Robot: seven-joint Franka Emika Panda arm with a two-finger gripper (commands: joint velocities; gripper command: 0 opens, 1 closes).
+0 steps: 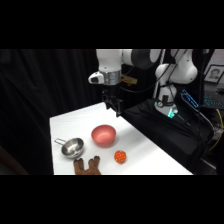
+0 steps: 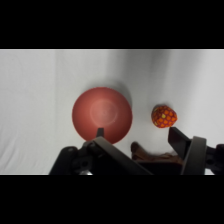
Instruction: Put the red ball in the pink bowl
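Black curtain hangs behind the white table [image 1: 140, 145], and dark cloth covers the stand at its right. On the table sit the pink bowl [image 1: 103, 135], a steel cup [image 1: 72, 147] to its left, and the red ball [image 1: 120, 157] near the front edge, just right of the bowl and apart from it. A brown plush toy [image 1: 87, 165] lies at the front, cut off by the picture's bottom edge. The gripper [image 1: 114, 107] hangs above the table's far side, behind the bowl. From the wrist, its fingers [image 2: 182, 141] stand well apart with nothing between them; the linkage hides part of the bowl's rim and most of the toy.
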